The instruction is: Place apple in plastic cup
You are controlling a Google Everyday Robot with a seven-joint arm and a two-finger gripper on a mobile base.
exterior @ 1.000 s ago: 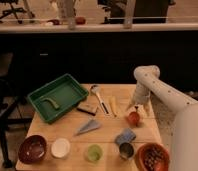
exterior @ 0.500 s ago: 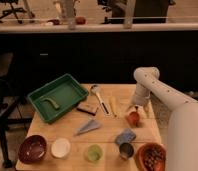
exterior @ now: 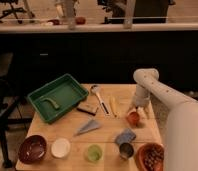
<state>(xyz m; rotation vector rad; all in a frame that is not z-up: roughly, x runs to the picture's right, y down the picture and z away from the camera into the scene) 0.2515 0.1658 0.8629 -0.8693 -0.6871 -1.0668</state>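
- Small round red-orange apple (exterior: 133, 118) sits on the pale wooden table (exterior: 109, 122), up and to the right of the translucent light-green plastic cup (exterior: 94, 153), well apart from it.
- Robot's white two-finger gripper (exterior: 136, 110) hangs directly over the apple, arm reaching straight down. Judged: positioned for a top grasp. It is spread open; cannot tell whether it touches the fruit.
- Light-green cup stands upright at the near table edge, mouth up, apparently empty; ready to receive a drop from above.
- Shiny metal cup (exterior: 125, 150) is just right of the green cup, with a crumpled blue cloth (exterior: 124, 136) beside it.
- Orange bowl (exterior: 140, 152), further right of the green cup, holds dark reddish pieces.
- White round bowl (exterior: 60, 148), left of the green cup: looks empty.
- Dark brown bowl (exterior: 33, 148), further left: contents unclear.
- Green rectangular tray (exterior: 77, 82), up and left of the green cup, holds one curved yellowish item (exterior: 51, 102).
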